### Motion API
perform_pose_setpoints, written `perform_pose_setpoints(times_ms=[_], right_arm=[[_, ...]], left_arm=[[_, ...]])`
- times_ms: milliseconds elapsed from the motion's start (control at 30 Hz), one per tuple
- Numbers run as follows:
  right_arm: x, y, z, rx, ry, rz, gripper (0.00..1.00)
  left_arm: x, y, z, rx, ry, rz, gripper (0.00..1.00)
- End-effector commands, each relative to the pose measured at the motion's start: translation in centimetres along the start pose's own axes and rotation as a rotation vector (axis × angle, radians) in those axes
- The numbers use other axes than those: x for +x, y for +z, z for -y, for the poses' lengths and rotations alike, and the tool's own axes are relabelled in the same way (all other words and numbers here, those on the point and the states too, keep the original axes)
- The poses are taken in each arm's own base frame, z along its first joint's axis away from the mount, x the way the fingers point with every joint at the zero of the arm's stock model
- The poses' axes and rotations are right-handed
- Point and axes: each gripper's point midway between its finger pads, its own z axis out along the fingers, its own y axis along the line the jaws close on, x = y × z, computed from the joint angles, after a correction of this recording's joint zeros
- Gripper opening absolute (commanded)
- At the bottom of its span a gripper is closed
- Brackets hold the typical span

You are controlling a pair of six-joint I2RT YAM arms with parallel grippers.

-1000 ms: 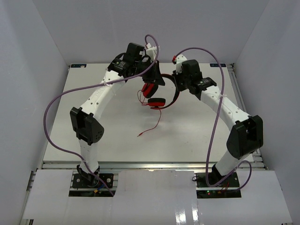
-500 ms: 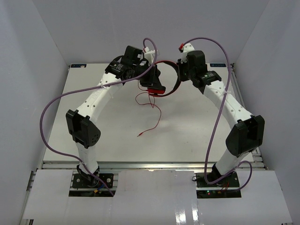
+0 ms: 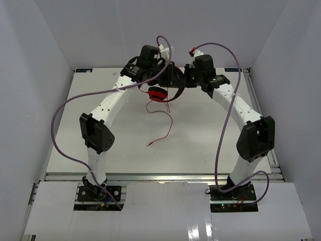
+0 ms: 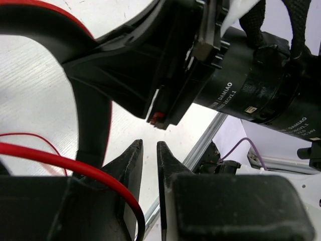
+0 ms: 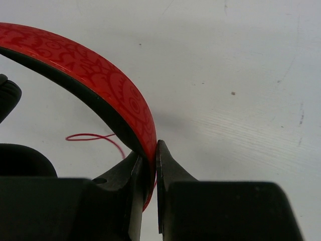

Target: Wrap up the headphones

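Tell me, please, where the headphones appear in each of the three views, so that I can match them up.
Top external: the headphones sit at upper centre, one red cup showing.
Left wrist: the headphones arch across the upper left, a black band with a red edge.
Right wrist: the headphones curve from upper left down into the right gripper.
Shared landmark: the thin red cord.

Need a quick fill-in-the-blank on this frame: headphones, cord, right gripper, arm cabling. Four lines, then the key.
1. The right gripper is shut on the headphones' ____.
2. The thin cord trailing from them is coloured ____.
3. Its loose end lies on the ____.
4. The thick cables looping off each arm are coloured ____.
Missing words: headband; red; table; purple.
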Motion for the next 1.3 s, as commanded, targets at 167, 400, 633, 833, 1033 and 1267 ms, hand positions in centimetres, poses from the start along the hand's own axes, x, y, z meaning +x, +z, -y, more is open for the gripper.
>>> perform_pose_setpoints(times_ms=[167,400,633,833,1033,1267], right_arm=[[-5.5,0.8,-3.2,-0.101,0.158,0.142,0.08],[-7.1,1.2,-2.5,-0.110,0.220,0.170,0.08],[-9.3,0.1,-0.7,-0.094,0.248,0.216,0.08],[-11.0,-1.0,0.9,-0.090,0.274,0.251,0.08],[-11.7,-1.7,0.7,-0.114,0.298,0.257,0.08],[-10.1,-1.8,-0.9,-0.202,0.352,0.189,0.08]], left_arm=[[-2.2,-1.1,3.6,-0.014,0.048,0.115,0.29],[0.3,-1.7,2.7,-0.103,0.082,0.102,0.50],[1.8,-2.8,1.4,-0.166,0.116,0.094,0.76],[6.6,-2.2,1.5,-0.143,0.147,0.068,0.80],[8.8,-1.8,1.6,-0.146,0.216,0.177,0.84],[8.1,-1.0,1.7,-0.191,0.282,0.243,0.88]])
